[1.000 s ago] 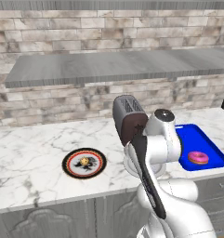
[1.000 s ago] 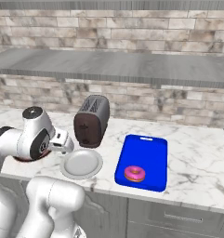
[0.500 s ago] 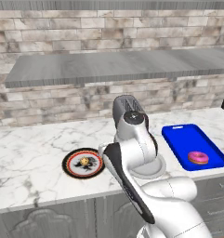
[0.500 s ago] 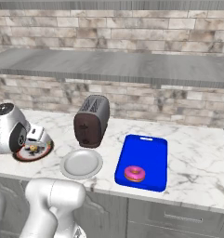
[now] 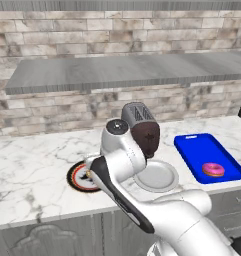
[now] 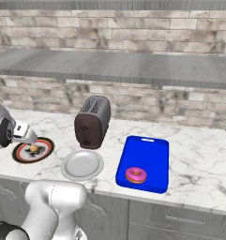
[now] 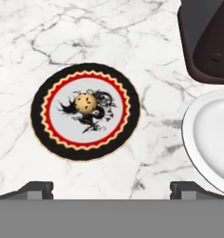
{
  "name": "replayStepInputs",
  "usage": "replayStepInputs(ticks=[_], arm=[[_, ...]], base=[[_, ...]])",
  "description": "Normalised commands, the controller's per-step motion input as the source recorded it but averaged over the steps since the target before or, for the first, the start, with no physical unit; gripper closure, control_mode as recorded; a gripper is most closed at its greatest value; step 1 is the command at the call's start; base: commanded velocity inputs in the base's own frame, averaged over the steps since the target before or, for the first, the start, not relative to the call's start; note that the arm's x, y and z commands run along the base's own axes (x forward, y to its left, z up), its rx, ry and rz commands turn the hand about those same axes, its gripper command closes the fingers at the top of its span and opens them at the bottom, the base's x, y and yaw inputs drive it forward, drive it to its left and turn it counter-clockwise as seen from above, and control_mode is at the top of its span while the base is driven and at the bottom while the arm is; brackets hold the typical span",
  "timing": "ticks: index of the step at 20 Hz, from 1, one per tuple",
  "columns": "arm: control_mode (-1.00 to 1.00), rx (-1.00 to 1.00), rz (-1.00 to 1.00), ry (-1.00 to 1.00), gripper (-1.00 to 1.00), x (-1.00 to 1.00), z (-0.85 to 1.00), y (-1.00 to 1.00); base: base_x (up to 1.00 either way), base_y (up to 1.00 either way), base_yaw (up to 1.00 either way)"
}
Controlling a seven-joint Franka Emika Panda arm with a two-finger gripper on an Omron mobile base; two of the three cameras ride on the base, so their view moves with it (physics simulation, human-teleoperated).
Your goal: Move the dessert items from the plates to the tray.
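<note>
The small yellow-brown pastry (image 7: 85, 102) sits on the black-rimmed plate (image 7: 57, 139), at about its patterned centre. My gripper (image 7: 111, 190) hovers open and empty above the counter just short of that plate, one fingertip (image 7: 35, 188) on either side of it. From the right base view the hand (image 6: 26, 136) hangs over the same plate (image 6: 21, 153) and pastry (image 6: 33, 149). The pink-iced doughnut (image 6: 136, 175) lies on the blue tray (image 6: 147, 145), near its front end. The plain pale plate (image 6: 82, 165) carries nothing. The arm hides part of the black-rimmed plate (image 5: 76, 177) in the left base view.
A brown toaster (image 6: 92, 122) stands behind the pale plate, between the patterned plate and the tray; its corner (image 7: 206, 37) is close on the hand's right. The marble counter's front edge (image 5: 52, 215) runs just before the plates. A stone wall with a grey shelf (image 6: 114, 68) rises behind.
The arm has swung left from over the pale plate to above the black-rimmed plate. The gripper stayed open. The doughnut has not moved on the tray.
</note>
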Motion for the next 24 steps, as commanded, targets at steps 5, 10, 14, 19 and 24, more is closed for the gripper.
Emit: replayStepInputs(ticks=[5, 10, 14, 19, 24], arm=[[-1.00, 0.01, 0.00, 0.00, -1.00, 0.08, 0.00, 0.25], [-1.00, 0.03, 0.00, 0.00, -1.00, 0.09, 0.00, 0.05], [-1.00, 0.02, 0.00, 0.00, -1.00, 0.09, 0.00, 0.00], [-1.00, 0.00, 0.00, 0.00, -1.00, 0.10, 0.00, 0.02], [-1.00, 0.00, 0.00, 0.00, -1.00, 0.15, -0.14, 0.06]], base=[[0.00, 0.00, 0.00], [0.00, 0.00, 0.00], [0.00, 0.00, 0.00], [0.00, 0.00, 0.00], [0.00, 0.00, 0.00]])
